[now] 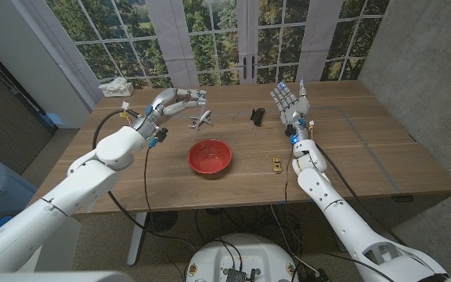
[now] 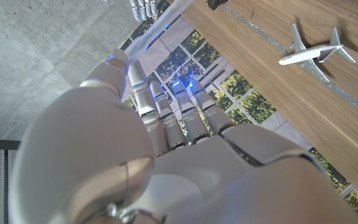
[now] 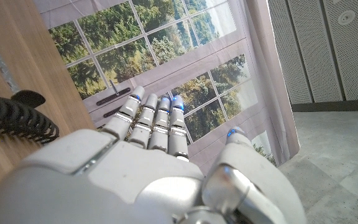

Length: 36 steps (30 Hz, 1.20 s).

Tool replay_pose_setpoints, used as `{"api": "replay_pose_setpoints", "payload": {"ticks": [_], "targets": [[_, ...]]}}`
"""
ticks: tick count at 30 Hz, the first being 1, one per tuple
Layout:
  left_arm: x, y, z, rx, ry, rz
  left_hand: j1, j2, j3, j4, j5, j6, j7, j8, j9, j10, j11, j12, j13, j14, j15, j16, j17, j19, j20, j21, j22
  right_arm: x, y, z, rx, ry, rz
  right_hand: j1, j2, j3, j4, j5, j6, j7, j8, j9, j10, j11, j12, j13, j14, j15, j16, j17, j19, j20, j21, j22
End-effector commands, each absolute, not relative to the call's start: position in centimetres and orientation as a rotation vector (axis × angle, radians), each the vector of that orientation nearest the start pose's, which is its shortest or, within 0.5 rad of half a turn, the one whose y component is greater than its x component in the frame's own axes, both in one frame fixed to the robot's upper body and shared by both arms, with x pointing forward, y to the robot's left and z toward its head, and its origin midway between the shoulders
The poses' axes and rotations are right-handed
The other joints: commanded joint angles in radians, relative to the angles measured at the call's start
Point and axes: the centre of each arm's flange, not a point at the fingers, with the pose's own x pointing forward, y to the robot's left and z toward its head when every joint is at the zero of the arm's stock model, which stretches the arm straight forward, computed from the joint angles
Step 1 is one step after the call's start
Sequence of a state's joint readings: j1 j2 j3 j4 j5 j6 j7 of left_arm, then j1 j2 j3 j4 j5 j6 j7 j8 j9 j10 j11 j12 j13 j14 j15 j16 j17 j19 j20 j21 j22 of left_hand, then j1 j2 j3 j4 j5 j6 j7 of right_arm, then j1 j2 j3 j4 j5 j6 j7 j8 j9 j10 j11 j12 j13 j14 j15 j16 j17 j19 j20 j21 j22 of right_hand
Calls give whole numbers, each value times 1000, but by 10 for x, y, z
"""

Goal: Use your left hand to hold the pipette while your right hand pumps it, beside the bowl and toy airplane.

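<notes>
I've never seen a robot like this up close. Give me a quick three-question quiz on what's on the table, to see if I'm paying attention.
1. True or false: the toy airplane stands on the table beyond the red bowl, nearer the windows.
2. Fill in: the right hand is raised, its fingers apart, holding ____.
3. Which hand holds the pipette? A. left hand B. right hand C. neither

Key: 1 true; 2 nothing; 3 A.
</notes>
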<state>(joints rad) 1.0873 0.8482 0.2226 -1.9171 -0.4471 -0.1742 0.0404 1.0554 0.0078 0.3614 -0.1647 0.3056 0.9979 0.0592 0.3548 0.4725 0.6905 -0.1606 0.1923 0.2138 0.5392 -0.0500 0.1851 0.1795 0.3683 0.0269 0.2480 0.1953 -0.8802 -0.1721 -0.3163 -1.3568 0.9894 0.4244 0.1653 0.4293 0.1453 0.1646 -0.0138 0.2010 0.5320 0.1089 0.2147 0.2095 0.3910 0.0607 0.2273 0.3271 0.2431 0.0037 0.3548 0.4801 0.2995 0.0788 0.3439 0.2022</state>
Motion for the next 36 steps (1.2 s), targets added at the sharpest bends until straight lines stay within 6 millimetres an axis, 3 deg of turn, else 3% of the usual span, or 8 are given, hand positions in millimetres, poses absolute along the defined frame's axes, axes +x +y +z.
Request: {"api": "replay_pose_setpoints", "payload": {"ticks": [1, 36], "targets": [[519, 277, 47, 398, -791, -304, -4, -6, -9, 2, -5, -11, 4, -8, -1, -9, 3, 0, 3, -7, -136, 4, 2, -2, 6, -4, 3, 631, -185, -2, 697, -764, 412, 0, 10, 7, -4, 1, 2, 1, 3, 1, 2, 3, 6, 6, 4, 9, -2, 3, 3, 4, 1, 1], [531, 275, 54, 392, -783, -316, -18, -8, -28, 4, -16, -38, -2, -34, -22, -28, 13, 3, 4, -12, -125, 8, 2, -10, 9, -6, 5, 644, -187, 2, 700, -754, 406, -10, 10, 17, -15, 1, 2, 2, 3, 1, 4, 1, 8, 8, 4, 11, -5, 5, 1, 5, 1, 1]]}}
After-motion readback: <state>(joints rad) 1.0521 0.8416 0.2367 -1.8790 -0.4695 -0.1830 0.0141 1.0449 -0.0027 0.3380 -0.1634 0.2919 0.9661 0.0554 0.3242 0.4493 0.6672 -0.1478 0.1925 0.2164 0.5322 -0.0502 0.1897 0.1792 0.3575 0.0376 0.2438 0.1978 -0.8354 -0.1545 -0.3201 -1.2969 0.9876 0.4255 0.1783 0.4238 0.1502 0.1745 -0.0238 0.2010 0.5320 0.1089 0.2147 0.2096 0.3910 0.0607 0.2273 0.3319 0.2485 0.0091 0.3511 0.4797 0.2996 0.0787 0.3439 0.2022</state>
